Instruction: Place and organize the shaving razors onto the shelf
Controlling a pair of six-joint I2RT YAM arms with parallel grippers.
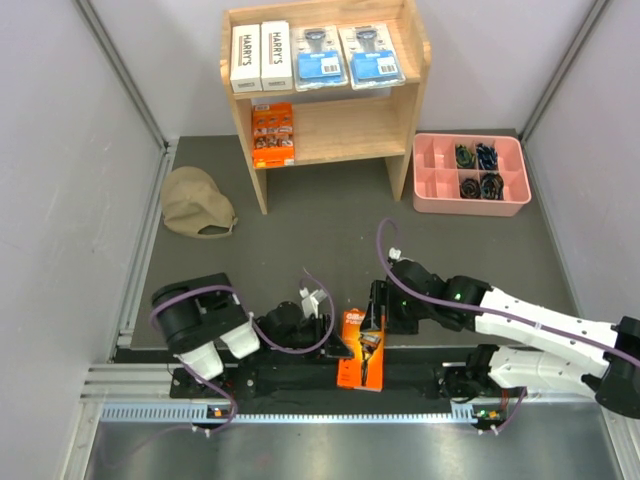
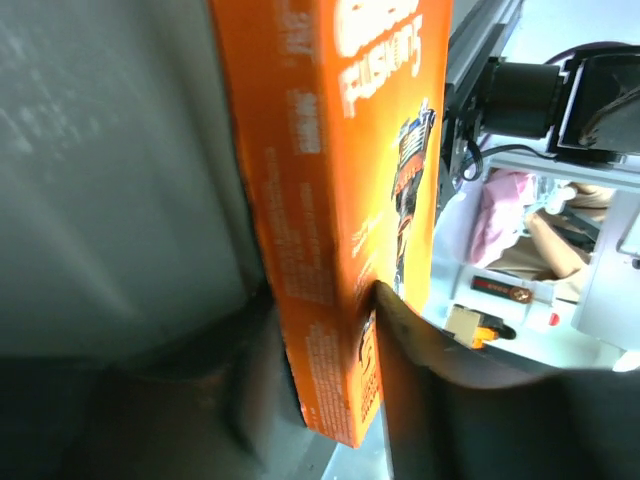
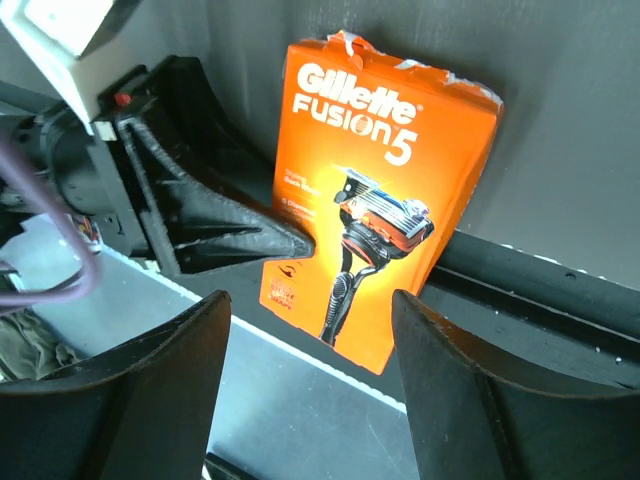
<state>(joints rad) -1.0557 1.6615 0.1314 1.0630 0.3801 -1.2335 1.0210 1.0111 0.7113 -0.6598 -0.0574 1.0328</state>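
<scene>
An orange Gillette razor pack (image 1: 360, 352) lies face up at the table's near rim, between both arms. My left gripper (image 1: 335, 335) is shut on it. In the left wrist view one finger (image 2: 420, 380) presses the pack's (image 2: 330, 150) printed face and the other sits dark behind its back. My right gripper (image 3: 312, 300) is open just short of the pack (image 3: 385, 190), with nothing between its fingers. The light-wood shelf (image 1: 340, 125) at the back holds two white Harry's boxes (image 1: 260, 57) and two blue-labelled blister packs (image 1: 345, 55) on top. Another orange pack (image 1: 272, 134) lies on the lower tier.
A pink compartmented tray (image 1: 470, 208) with small dark items sits right of the shelf. A tan cap (image 1: 197, 203) lies at the left. A metal rail (image 1: 300, 400) runs along the near edge below the pack. Grey walls close in both sides.
</scene>
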